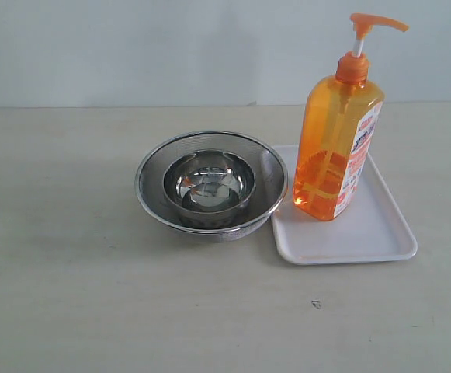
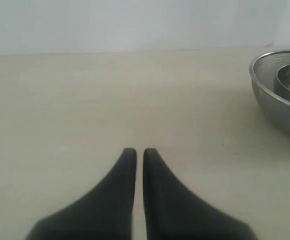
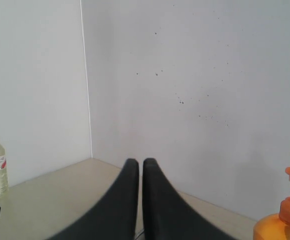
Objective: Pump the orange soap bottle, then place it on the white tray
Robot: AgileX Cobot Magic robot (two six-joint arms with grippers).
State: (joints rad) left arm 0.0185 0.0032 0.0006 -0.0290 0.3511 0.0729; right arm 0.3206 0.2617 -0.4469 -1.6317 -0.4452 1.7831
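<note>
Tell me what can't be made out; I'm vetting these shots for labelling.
- Exterior view: lettering on the orange soap bottle is too small to read; the mesh bowl hides part of the white tray.
- Left wrist view: frame edge cuts off the mesh bowl.
- Right wrist view: frame cuts off the bottle below its shoulder.

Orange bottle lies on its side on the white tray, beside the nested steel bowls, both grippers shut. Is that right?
Not quite. The bottle stands upright on the tray, pump head on top, as the exterior view shows. The rest holds: the nested bowls sit beside the tray, and the left gripper and right gripper are both shut.
</note>
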